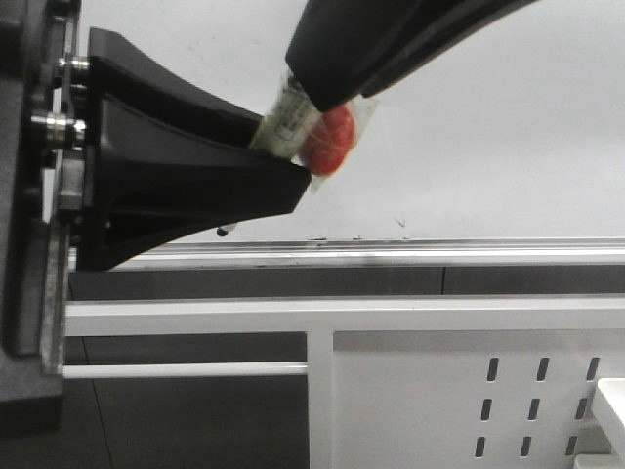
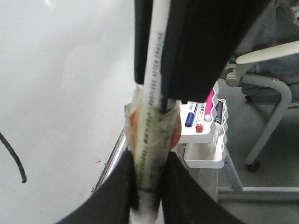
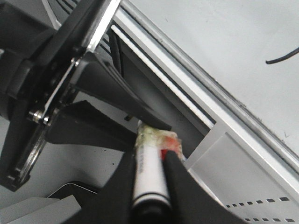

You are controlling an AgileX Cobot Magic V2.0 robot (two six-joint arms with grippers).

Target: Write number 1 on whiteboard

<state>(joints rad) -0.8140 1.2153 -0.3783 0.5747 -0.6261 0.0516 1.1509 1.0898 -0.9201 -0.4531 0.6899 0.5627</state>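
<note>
Before whiteboard (image 1: 488,127), both jaws clamp one marker (image 1: 283,122).

White metal panel (image 1: 410,401) with oval slots stood below. White wire caddy (image 2: 210,140) held blue, red and pink markers (image 2: 198,114); grey chair (image 2: 271,84) stood beside.

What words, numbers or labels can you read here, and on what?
"AFTER ERASING": black print along the white marker barrel; the rest is blurred.
No readable number on the pale glossy whiteboard.
Labels on the pens in the white rack: too small to read.
</note>
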